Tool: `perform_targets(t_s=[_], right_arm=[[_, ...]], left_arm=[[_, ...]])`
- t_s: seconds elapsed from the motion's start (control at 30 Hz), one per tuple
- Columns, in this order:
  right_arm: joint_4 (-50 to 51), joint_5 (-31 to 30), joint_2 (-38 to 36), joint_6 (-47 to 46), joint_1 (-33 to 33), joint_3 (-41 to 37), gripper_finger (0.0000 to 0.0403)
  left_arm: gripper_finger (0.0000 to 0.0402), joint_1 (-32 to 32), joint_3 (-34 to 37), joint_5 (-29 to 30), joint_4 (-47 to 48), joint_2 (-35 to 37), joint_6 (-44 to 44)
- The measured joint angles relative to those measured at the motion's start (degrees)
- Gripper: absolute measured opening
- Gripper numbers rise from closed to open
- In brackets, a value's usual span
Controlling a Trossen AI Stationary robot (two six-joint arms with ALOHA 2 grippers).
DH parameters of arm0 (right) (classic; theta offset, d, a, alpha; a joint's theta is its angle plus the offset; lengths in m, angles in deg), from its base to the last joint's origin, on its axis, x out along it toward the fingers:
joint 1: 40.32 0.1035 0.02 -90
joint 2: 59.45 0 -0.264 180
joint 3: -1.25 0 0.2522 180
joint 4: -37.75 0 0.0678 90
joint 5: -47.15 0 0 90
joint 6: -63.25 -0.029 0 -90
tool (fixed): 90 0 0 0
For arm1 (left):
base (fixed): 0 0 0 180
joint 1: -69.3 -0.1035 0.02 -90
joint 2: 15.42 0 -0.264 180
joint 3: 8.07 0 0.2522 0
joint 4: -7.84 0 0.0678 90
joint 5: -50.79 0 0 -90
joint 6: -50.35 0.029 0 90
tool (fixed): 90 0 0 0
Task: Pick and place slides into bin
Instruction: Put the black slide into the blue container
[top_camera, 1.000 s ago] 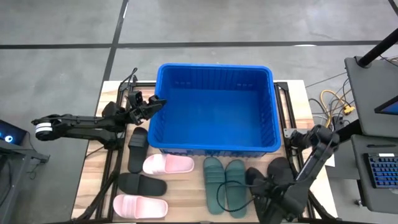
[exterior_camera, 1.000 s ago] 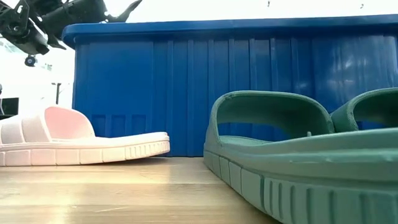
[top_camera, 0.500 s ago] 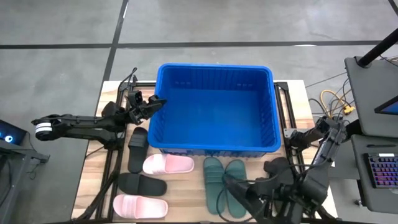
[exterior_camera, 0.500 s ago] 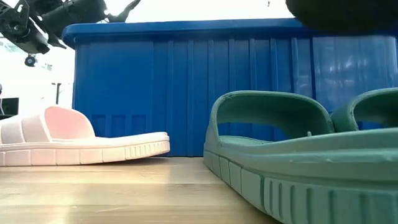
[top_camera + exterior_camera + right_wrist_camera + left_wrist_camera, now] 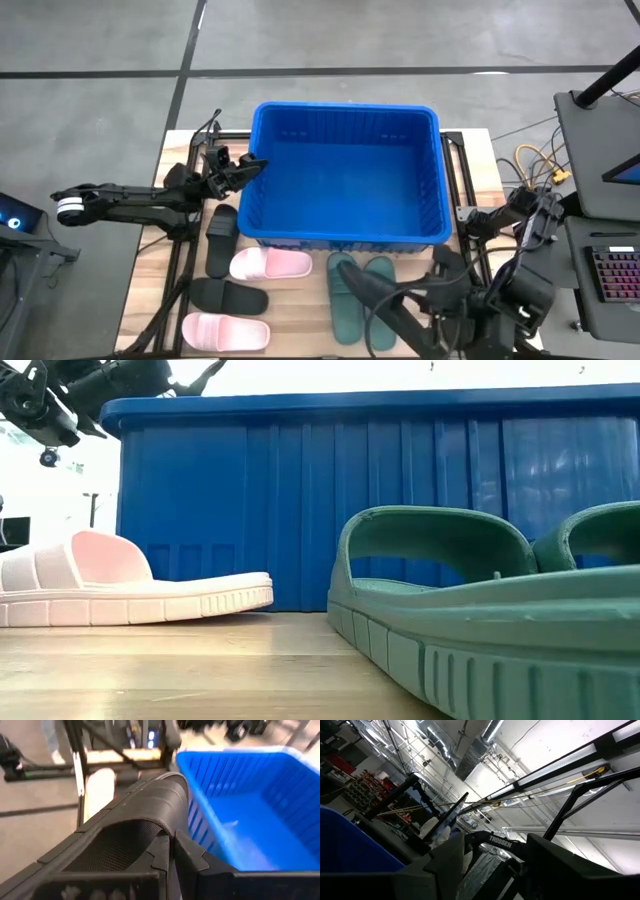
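The blue bin (image 5: 345, 108) stands in the middle of the table and also shows in the right wrist view (image 5: 250, 810). My right gripper (image 5: 428, 312) is shut on a black slide (image 5: 385, 295), held in the air over the two dark green slides (image 5: 345, 310) near the front edge. My left gripper (image 5: 248, 165) is open and empty, level with the bin's left rim. On the table lie two pale pink slides (image 5: 270, 264) (image 5: 225, 330), two black slides (image 5: 222, 240) (image 5: 228, 296) at the left, and another black slide (image 5: 450, 268) at the right. My right gripper pinches the black slide between its two fingers (image 5: 161, 854) at the edge of the strap (image 5: 165, 785). The slide is lifted clear and reaches out from the fingers toward the table's left.
Dark rails (image 5: 185, 270) run along the table's left and right sides. Cables (image 5: 535, 165) and a keyboard (image 5: 615, 280) lie off the table's right edge. The bin's inside shows nothing in it.
My right gripper has risen from the black slides at the table's front right with one black slide in its hold. The slide is lifted clear and now hangs over the green pair, pointing toward the table's left. The left arm has kept still.
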Motion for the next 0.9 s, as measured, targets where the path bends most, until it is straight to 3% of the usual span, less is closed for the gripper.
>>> perform_targets(t_s=[0.23, 0.43, 0.9], right_arm=[[0.5, -11.4, 0.0, 5.8, -0.6, 3.9, 0.0009], [0.8, -16.9, 0.0, 10.3, -3.4, 5.8, 0.0008], [14.5, -16.5, -1.5, 6.7, -13.0, 6.9, 0.0008]], left_arm=[[0.0201, 0.0, 0.0, 0.0, 0.0, 0.0, 0.0], [0.0201, 0.1, 0.0, 0.0, 0.0, 0.1, 0.0], [0.0201, 0.1, 0.0, 0.0, 0.0, 2.0, 2.2]])
